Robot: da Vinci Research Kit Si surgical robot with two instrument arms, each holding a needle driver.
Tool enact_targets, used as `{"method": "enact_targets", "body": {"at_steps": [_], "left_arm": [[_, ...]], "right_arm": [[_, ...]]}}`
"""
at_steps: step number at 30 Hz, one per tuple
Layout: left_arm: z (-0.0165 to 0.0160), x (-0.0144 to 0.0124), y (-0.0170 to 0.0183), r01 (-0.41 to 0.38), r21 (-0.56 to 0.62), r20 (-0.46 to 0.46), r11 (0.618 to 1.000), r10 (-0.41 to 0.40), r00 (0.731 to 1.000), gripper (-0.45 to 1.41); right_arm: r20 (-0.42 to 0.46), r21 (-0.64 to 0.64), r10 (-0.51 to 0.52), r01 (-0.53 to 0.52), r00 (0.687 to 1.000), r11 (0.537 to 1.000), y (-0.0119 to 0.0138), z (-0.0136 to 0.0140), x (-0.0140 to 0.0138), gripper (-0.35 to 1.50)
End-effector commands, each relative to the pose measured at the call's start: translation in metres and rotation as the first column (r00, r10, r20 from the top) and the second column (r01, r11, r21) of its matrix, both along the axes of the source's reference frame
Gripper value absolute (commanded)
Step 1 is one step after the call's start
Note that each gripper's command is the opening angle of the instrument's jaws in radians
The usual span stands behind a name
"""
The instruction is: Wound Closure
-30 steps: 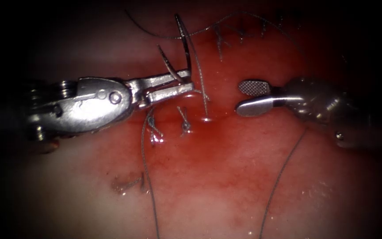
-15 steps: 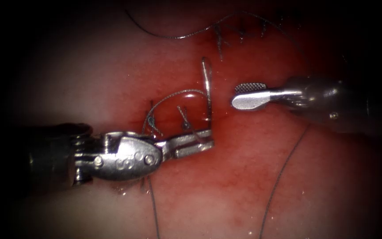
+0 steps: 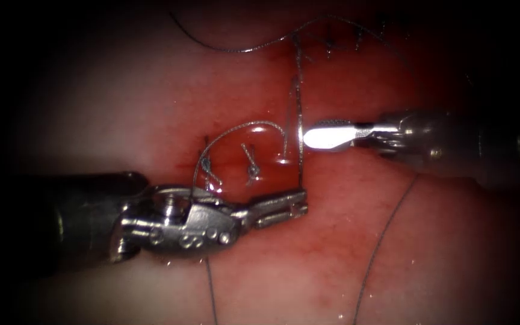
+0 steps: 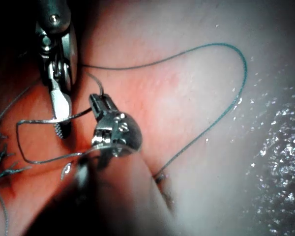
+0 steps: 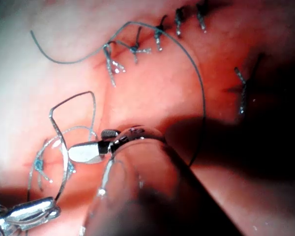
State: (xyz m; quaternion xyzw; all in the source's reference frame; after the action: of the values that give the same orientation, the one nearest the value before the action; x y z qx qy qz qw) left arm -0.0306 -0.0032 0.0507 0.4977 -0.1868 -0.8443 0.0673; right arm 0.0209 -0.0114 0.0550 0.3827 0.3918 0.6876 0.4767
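My left tool (image 3: 301, 207) lies low on the tissue (image 3: 151, 108), its jaws shut on the curved needle (image 3: 300, 162) near its lower end. The needle stands upright above the tissue, clear of it. Thread (image 3: 286, 129) runs from the needle's upper end down into the tissue at a wet stitch point (image 3: 283, 159). My right tool (image 3: 307, 133) comes in level, jaws open, tips right at the needle's middle and holding nothing. In the left wrist view, the left jaws (image 4: 96, 104) hold the needle (image 4: 76, 114), which passes the right tool's tips (image 4: 61, 120).
Tied stitches with cut ends sit left of the needle (image 3: 251, 170) (image 3: 209, 171), and several more lie along the far edge (image 3: 329, 45). A thread loop (image 3: 236, 126) arches over the near knots. Loose strands trail toward me (image 3: 386, 235) (image 3: 210, 295). Red fluid wets the tissue's middle (image 3: 308, 253).
The left tool swung down and rightward with the needle, turning it upright. The right tool moved left until its open jaws reached the needle.
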Motion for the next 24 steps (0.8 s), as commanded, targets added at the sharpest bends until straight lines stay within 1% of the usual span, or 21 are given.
{"method": "enact_targets", "body": {"at_steps": [1,7,14,18,22,24], "left_arm": [[0.0006,-0.0006,0.0000,-0.002,0.005,0.001,1.000,0.002,1.000,-0.45],[0.0015,-0.0006,-0.0002,-0.004,-0.001,-0.025,1.000,0.004,1.000,-0.45],[0.0018,-0.0009,-0.0004,-0.010,0.003,-0.039,1.000,0.010,0.999,-0.45],[0.0018,-0.0008,-0.0004,-0.010,0.003,-0.039,1.000,0.010,0.999,-0.45],[0.0018,-0.0009,-0.0004,-0.009,0.003,-0.040,1.000,0.009,0.999,-0.45],[0.0018,-0.0009,-0.0004,-0.007,0.003,-0.042,1.000,0.007,0.999,-0.45]], "right_arm": [[-0.003,0.002,-0.001,0.001,1.000,1.000,-0.0002,0.0006,0.0008,1.28],[-0.026,0.015,0.015,-0.015,1.000,1.000,0.0003,-0.0001,0.0004,1.27],[-0.038,0.016,0.007,-0.007,0.999,1.000,0.0001,-0.0003,0.0006,1.25],[-0.051,0.018,0.001,0.000,0.999,1.000,0.0002,-0.0006,0.0005,1.32],[-0.067,0.018,-0.013,0.015,0.998,1.000,-0.0001,-0.0006,0.0011,1.32],[-0.089,0.015,-0.027,0.028,0.996,0.999,-0.0005,-0.0005,0.0019,1.30]]}}
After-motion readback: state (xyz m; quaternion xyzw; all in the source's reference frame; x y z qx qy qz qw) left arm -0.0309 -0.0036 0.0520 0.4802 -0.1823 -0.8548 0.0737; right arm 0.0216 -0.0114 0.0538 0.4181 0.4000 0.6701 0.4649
